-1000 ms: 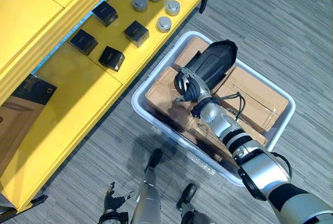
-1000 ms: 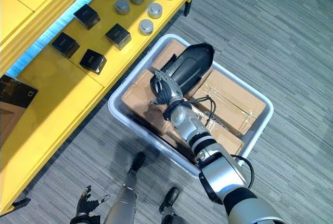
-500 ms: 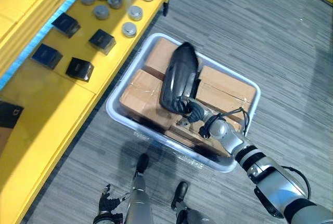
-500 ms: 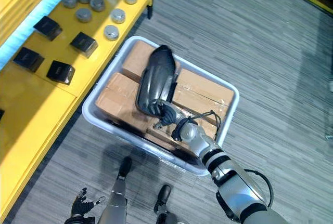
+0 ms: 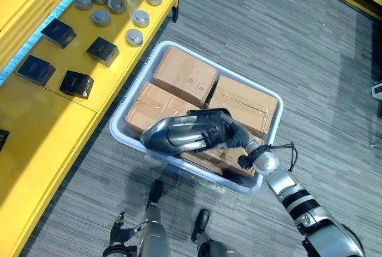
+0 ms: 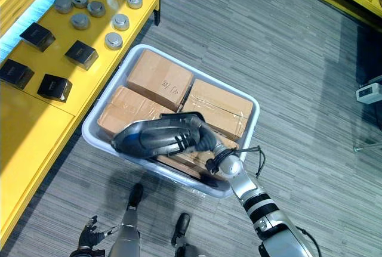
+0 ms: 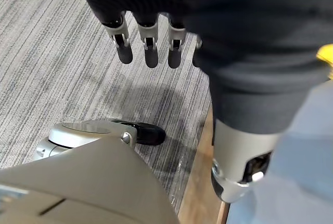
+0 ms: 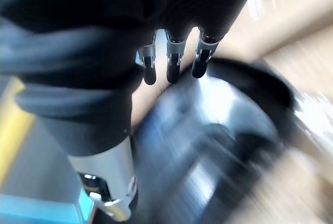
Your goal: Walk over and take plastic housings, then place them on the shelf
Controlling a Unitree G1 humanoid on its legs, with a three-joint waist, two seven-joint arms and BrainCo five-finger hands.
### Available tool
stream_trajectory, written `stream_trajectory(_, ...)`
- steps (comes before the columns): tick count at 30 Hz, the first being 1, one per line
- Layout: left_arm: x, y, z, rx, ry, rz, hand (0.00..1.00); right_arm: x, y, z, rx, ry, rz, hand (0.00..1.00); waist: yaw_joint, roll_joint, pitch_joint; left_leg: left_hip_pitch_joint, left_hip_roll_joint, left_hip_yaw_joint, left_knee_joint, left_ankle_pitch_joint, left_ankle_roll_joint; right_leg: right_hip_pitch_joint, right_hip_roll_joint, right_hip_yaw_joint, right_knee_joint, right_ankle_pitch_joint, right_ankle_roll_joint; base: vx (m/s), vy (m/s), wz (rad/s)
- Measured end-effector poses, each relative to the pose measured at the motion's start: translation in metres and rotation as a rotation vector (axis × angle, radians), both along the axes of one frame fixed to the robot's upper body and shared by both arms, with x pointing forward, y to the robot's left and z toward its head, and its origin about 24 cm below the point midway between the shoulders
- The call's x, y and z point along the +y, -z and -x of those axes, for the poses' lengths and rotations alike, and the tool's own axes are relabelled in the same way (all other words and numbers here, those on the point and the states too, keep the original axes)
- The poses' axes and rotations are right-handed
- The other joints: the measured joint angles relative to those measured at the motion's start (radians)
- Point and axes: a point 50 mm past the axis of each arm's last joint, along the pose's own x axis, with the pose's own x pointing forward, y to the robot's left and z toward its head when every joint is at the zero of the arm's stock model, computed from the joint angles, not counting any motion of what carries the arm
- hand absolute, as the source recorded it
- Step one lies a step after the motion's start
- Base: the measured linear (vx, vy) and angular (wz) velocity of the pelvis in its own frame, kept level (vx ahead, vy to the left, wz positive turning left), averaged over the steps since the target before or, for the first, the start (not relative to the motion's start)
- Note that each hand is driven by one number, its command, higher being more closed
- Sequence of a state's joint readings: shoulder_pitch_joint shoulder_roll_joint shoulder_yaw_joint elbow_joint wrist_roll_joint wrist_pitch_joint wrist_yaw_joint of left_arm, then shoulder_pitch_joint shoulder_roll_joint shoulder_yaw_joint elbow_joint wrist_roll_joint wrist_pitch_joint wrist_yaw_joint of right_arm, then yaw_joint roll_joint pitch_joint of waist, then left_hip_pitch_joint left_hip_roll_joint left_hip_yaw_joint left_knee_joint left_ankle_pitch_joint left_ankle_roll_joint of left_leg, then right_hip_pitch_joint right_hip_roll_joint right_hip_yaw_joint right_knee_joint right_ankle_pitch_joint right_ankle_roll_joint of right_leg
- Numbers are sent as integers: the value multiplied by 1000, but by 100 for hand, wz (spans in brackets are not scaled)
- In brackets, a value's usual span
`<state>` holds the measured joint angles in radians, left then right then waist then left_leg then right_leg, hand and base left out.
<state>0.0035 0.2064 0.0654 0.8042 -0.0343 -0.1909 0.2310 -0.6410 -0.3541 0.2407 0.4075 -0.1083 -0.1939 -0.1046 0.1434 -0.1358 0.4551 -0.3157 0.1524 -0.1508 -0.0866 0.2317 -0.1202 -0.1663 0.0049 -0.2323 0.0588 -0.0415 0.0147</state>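
Right hand [image 5: 231,139] open at dark housing [image 5: 176,138] over boxes [image 5: 185,78] in bin [image 5: 277,111]; left hand [image 7: 151,47] relaxed.

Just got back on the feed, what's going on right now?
The right hand is open at one end of a dark plastic housing, which is sideways over the cardboard boxes in the grey bin. Whether the housing touches the boxes is not clear. The left hand hangs open low by the floor. The yellow shelf beside the bin holds small black boxes and metal discs; the housing is not yet on it.
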Motion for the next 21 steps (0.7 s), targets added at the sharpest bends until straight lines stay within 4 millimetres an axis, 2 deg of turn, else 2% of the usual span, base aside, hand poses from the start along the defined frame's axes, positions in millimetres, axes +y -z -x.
stream_trajectory(1,-2,0,-1,0,10,-1,0,-7,-20,3,-97,49,-167,0,6,2,-1,-20,-11,-25,0,1,1,-8,-3,-23,-2,-2,2,48,59,34)
stream_trajectory(2,-3,0,-1,-2,10,0,0,-8,-21,3,-102,57,-204,0,8,3,-1,-22,-14,-30,0,1,1,-7,-6,-28,-2,-5,4,64,57,33)
stream_trajectory(6,-4,0,-1,-5,10,5,0,-4,-33,6,-147,36,-247,0,11,8,-2,-31,-27,-44,0,3,4,-8,-14,-38,-2,-8,7,35,27,12)
stream_trajectory(8,-7,0,-1,-12,8,11,0,-1,-52,0,-216,62,-211,0,9,20,-4,-39,-31,-61,0,4,5,-8,-16,-56,-2,-10,8,12,16,20)
stream_trajectory(10,-7,-1,-1,-16,6,9,0,6,-72,-16,-263,85,-47,0,18,28,-1,-42,-29,-68,0,7,8,-8,-16,-60,-2,-10,8,6,7,12)
stream_trajectory(13,-10,1,0,-13,-2,12,0,13,-96,-34,-326,108,348,0,58,34,0,-48,-31,-83,0,8,9,-6,-15,-78,-4,-11,7,19,-4,12)
stream_trajectory(17,-11,1,1,-13,-5,15,0,14,-100,-39,-342,116,651,0,90,34,0,-66,-42,-121,0,10,9,-2,-16,-114,-9,-21,12,43,-12,28)
stream_trajectory(21,-11,1,1,-13,-7,14,0,11,-89,-40,-316,82,916,0,99,31,1,-83,-51,-158,0,13,9,1,-17,-147,-10,-27,18,56,-25,31)
